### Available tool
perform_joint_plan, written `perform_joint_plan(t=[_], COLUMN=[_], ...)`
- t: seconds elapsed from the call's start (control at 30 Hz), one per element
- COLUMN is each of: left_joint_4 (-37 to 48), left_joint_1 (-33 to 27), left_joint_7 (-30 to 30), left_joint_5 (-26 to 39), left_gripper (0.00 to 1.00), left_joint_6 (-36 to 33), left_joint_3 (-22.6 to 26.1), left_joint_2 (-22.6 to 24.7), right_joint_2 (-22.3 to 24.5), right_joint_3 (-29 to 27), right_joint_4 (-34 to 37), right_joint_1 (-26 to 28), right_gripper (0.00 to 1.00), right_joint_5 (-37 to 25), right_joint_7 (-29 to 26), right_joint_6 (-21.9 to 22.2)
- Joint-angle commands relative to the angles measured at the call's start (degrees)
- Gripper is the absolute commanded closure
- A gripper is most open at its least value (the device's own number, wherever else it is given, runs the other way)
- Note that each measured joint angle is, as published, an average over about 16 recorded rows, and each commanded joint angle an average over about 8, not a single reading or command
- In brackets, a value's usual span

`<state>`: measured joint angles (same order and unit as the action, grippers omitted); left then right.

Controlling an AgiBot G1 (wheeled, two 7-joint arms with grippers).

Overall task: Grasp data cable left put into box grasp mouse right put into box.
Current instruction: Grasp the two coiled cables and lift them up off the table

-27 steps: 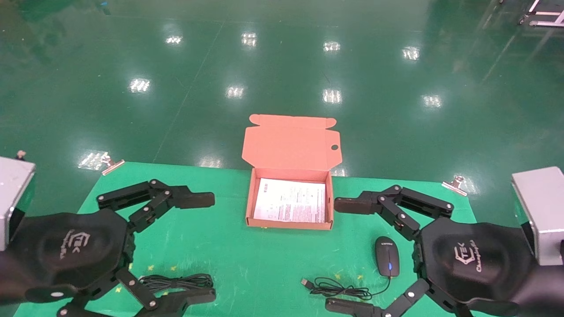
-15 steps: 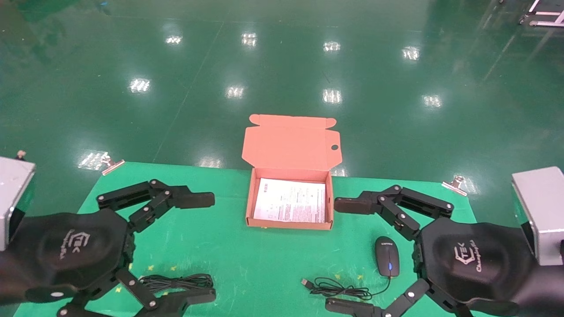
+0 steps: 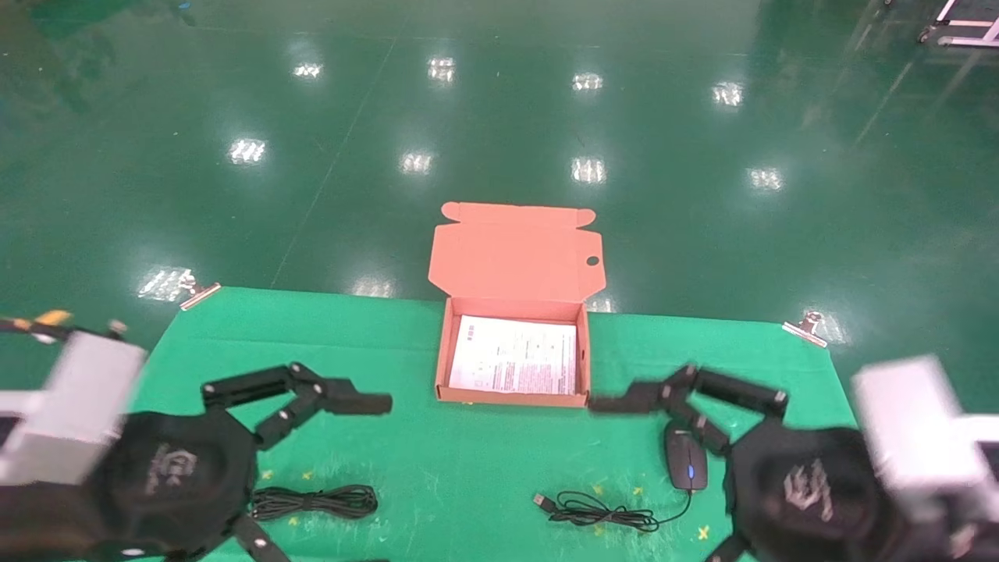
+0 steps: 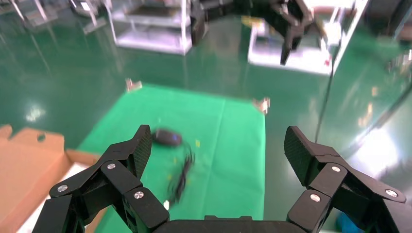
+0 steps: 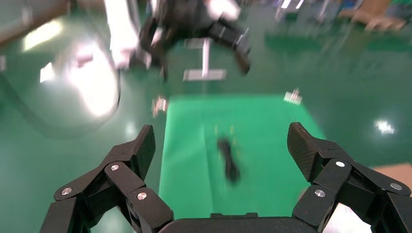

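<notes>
The box (image 3: pixel 442 355) stands open at the table's middle back, lid up, with a printed sheet inside. The data cable (image 3: pixel 316 501) lies in a flat black bundle at the front left, also in the right wrist view (image 5: pixel 229 162). My left gripper (image 3: pixel 367 478) is open beside and above it, holding nothing. The mouse (image 3: pixel 688 462), blue light on, lies at the front right, its cord (image 3: pixel 601 511) trailing left. In the left wrist view the mouse (image 4: pixel 166 137) shows too. My right gripper (image 3: pixel 605 485) is open; its far finger crosses the mouse's back end.
Green cloth (image 3: pixel 414 437) covers the table, clipped at its far corners (image 3: pixel 804 326). Beyond it is shiny green floor. Small yellow marks dot the cloth near the cable and the cord. A strip of bare cloth separates the box from the left arm.
Both arms are blurred with motion. Both grippers have dropped toward the table. Cable, mouse and box stay put.
</notes>
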<state>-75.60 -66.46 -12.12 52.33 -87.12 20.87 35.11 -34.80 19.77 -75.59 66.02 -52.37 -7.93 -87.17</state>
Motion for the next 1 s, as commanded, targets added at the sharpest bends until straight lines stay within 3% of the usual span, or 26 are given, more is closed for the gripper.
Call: perform_joint_plan(t=[0.03, 0.3, 0.57, 0.77, 1.0], left_joint_4=[-0.58, -0.97, -1.26, -1.17, -0.18], left_joint_1=[-1.23, -8.61, -13.05, -14.32, -13.66], left_joint_7=[-0.38, -0.69, 0.88, 2.03, -0.97], left_joint_5=[2.53, 15.88, 29.66, 41.63, 53.30], left_gripper=[0.00, 0.00, 0.00, 0.00, 0.00], left_joint_6=[-0.35, -1.65, -0.28, 2.07, 5.66], left_joint_3=[1.11, 8.36, 15.42, 20.17, 24.02], left_joint_2=[0.00, 3.26, 7.17, 10.17, 12.86], right_joint_2=[0.20, -2.76, -6.91, -9.53, -11.12], right_joint_3=[0.96, 10.00, 21.02, 26.32, 28.61], right_joint_4=[-0.83, -1.64, -1.93, -2.05, -1.79], right_joint_1=[1.22, 10.98, 17.63, 18.27, 15.56], right_gripper=[0.00, 0.00, 0.00, 0.00, 0.00], right_joint_5=[-3.04, -20.10, -36.64, -46.58, -53.74], right_joint_7=[0.46, 6.86, 11.90, 14.05, 11.48], right_joint_6=[-0.37, -2.37, -1.53, 1.06, 5.91])
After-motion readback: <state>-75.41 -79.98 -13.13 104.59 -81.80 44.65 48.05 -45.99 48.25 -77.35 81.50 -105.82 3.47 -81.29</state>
